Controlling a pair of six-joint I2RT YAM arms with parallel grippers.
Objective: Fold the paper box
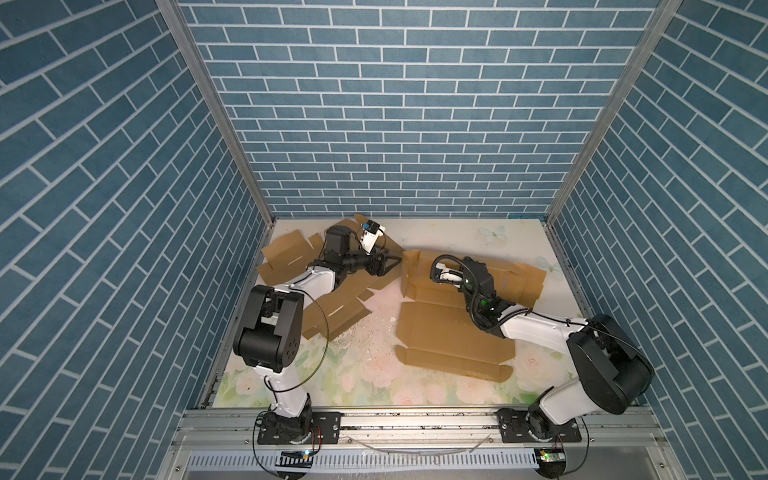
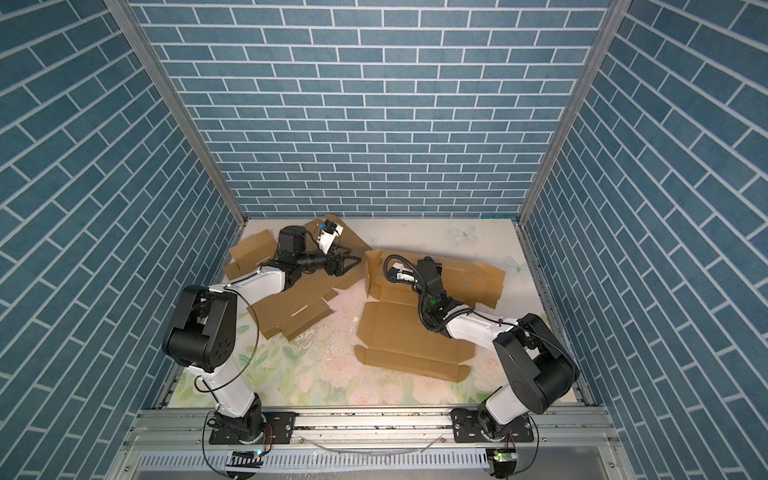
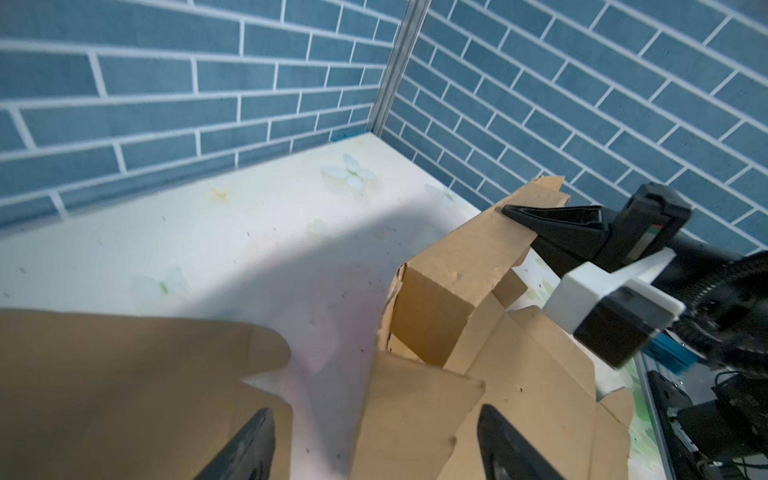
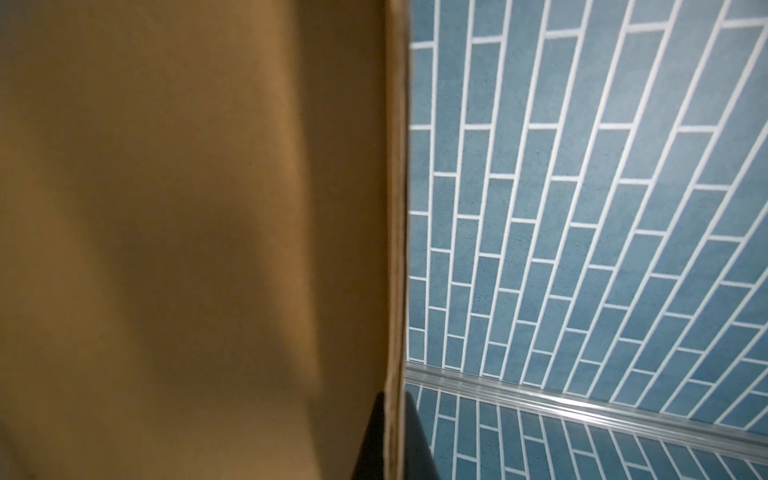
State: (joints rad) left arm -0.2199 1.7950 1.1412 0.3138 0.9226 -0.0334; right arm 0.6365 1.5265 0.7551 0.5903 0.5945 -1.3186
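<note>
Two cardboard blanks on table (image 1: pixel 436 237): spare blank (image 1: pixel 286 249) under left arm (image 1: pixel 316 282), paper box (image 1: pixel 440 332) right of centre. One flap (image 1: pixel 409 270) raised, pinched by right gripper (image 4: pixel 392 436); left gripper (image 1: pixel 397 261) wide, empty.

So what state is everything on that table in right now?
Left brown cardboard box blank: lying mostly flat, unfolded, not gripped.
Right brown cardboard box blank: partly folded, main panel flat, one side flap raised upright.
Left end effector: open, holding nothing.
Right end effector: shut on the side flap's edge.
</note>
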